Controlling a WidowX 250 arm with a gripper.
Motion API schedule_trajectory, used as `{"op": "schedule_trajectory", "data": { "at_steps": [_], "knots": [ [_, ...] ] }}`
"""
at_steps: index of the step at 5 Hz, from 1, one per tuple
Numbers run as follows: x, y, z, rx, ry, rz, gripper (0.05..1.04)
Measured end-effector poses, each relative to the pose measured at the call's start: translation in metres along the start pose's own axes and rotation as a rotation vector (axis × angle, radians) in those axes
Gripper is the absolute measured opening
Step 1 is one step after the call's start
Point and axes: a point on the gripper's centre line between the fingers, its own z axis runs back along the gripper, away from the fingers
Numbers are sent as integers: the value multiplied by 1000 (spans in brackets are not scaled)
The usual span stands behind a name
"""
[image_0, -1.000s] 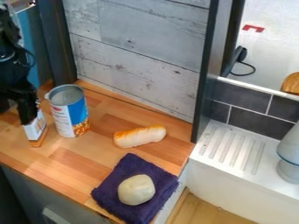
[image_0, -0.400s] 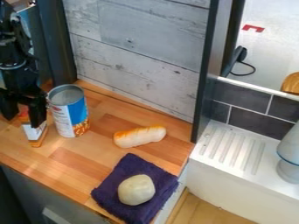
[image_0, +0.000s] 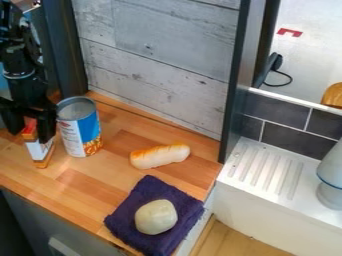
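Fingers (image_0: 46, 125) apart about orange-white box (image_0: 40, 151), perhaps touching; open can (image_0: 80, 131) beside.

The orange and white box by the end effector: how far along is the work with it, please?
Done, it seems: the end effector is at the orange and white box, its open fingers on either side of the top in this view. In hand: apparently nothing, as the fingers stand apart. Left: any grip or lift, since the box's base rests on the counter.
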Motion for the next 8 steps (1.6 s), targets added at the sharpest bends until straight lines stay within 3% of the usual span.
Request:
{"op": "schedule_trajectory", "data": {
  "at_steps": [2,3,4,5,6,7,8],
  "knots": [
    [6,3,-7,5,8,-5,432],
    [12,1,-6,-16,-9,-27,394],
    [15,-1,9,-52,-6,-57,394],
    [21,5,64,-71,-80,-47,394],
    [19,2,112,-125,-81,-39,394],
    [32,-32,164,-222,-105,-138,394],
    [44,-92,177,-291,-139,-311,394]
  ]
}}
